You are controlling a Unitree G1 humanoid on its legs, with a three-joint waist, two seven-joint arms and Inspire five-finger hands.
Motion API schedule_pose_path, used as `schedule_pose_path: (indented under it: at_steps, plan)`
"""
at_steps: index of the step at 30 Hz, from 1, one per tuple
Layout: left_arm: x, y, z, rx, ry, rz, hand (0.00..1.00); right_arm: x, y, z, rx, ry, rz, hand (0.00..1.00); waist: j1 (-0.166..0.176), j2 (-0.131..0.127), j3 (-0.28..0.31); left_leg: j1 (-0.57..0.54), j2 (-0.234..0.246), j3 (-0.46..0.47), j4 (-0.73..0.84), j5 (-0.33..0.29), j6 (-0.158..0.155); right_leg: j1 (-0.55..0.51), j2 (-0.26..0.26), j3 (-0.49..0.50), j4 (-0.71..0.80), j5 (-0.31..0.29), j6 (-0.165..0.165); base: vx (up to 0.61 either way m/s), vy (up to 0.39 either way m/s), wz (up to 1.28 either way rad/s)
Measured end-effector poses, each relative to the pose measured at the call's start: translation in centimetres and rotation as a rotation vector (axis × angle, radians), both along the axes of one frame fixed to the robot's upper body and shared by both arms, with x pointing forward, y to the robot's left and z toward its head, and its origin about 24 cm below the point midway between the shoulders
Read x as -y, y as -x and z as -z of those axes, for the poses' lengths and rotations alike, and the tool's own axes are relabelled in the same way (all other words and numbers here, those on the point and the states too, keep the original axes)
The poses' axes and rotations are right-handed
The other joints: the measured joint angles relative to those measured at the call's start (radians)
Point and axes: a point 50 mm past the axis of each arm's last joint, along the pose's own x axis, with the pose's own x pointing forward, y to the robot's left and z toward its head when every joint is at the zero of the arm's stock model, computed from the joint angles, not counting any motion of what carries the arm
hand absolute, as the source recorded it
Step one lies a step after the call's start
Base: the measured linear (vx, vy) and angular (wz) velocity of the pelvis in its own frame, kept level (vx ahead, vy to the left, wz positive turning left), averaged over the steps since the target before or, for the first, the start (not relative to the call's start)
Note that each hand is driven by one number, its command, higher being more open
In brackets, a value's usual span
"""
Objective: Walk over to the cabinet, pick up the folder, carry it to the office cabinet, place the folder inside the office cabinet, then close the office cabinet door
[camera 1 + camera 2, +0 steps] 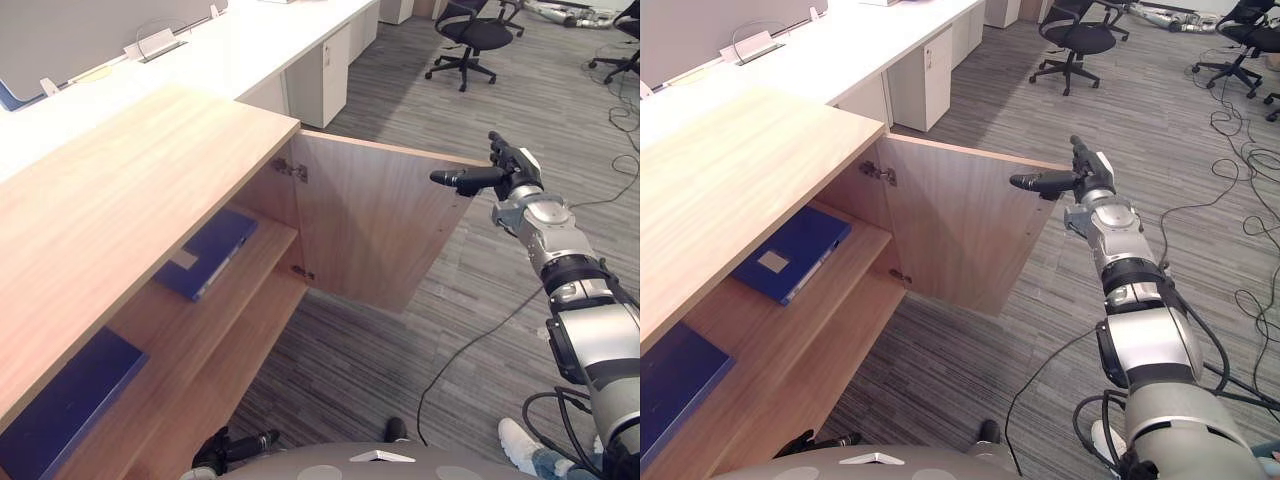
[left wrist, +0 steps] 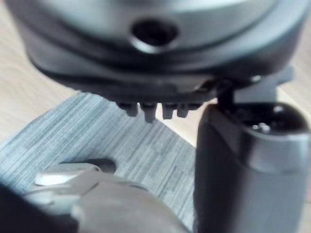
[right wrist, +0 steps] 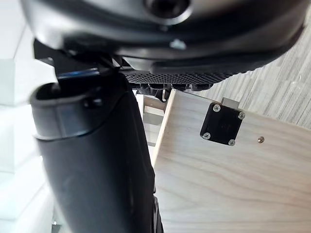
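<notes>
Right hand (image 1: 505,172) at free top corner of open cabinet door (image 1: 375,225), fingers straight, thumb out across door edge, gripping nothing. Folder (image 1: 210,252) well left of hand, flat on shelf (image 1: 268,238), long axis angled toward hinge (image 1: 290,170). Left hand (image 1: 238,446) hangs low.

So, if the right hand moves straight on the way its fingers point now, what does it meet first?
Most likely the free edge of the open light wooden cabinet door: the right hand is beside its top corner, fingers straight. Depth is unclear.
</notes>
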Motion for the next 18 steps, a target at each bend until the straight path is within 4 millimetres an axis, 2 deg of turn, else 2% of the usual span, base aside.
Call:
schedule_pose_path:
  at_steps: [4,6,7,9,11,14,18]
  plan:
    - [0.0,-0.4,-0.1,0.015,0.001,0.005,1.00,-0.4,-0.6,-1.2,-0.055,0.278,-0.061,1.00,0.000,-0.001,0.022,-0.006,0.003,-0.012,-0.001,0.009,-0.005,-0.001,0.004,-0.003,0.000,-0.002,-0.002,-0.08,-0.045,0.06]
    - [-0.1,-0.5,-0.1,0.018,0.000,0.006,1.00,-0.7,-0.7,-1.4,-0.112,0.532,-0.110,1.00,0.002,-0.003,0.024,-0.012,0.016,-0.020,0.000,0.011,-0.010,-0.002,0.011,-0.008,0.000,-0.006,-0.007,-0.07,-0.054,0.07]
    - [-0.1,-0.5,-0.1,0.019,0.000,0.006,1.00,-0.8,-0.7,-1.4,-0.122,0.589,-0.123,1.00,0.003,-0.004,0.025,-0.012,0.017,-0.021,0.001,0.011,-0.011,-0.002,0.014,-0.009,0.000,-0.007,-0.008,-0.05,-0.055,0.02]
    - [-0.2,-0.7,-0.2,0.025,-0.005,0.011,1.00,-1.8,-0.9,-1.5,-0.155,0.831,-0.195,1.00,0.002,-0.010,0.028,-0.015,0.030,-0.022,0.001,0.012,-0.017,-0.005,0.028,-0.009,0.000,-0.010,-0.013,-0.04,-0.063,-0.03]
    - [-0.2,-0.7,-0.2,0.025,-0.006,0.014,1.00,-2.0,-0.8,-1.6,-0.167,0.923,-0.226,1.00,0.001,-0.010,0.028,-0.015,0.036,-0.022,0.000,0.011,-0.021,-0.006,0.035,-0.009,0.000,-0.013,-0.017,-0.01,-0.046,-0.02]
    - [-0.4,-0.8,-0.2,0.024,-0.013,0.027,1.00,-2.9,-0.6,-1.9,-0.185,1.190,-0.328,1.00,-0.006,-0.011,0.027,-0.017,0.053,-0.022,-0.007,0.013,-0.028,-0.012,0.050,-0.012,0.000,-0.016,-0.022,0.01,-0.043,-0.03]
    - [-0.5,-0.9,-0.2,0.023,-0.004,0.019,1.00,-4.5,-0.2,-2.6,-0.157,1.327,-0.446,1.00,-0.009,-0.013,0.023,-0.018,0.071,-0.021,-0.013,0.015,-0.033,-0.018,0.065,-0.011,0.000,-0.020,-0.027,0.02,-0.017,-0.05]
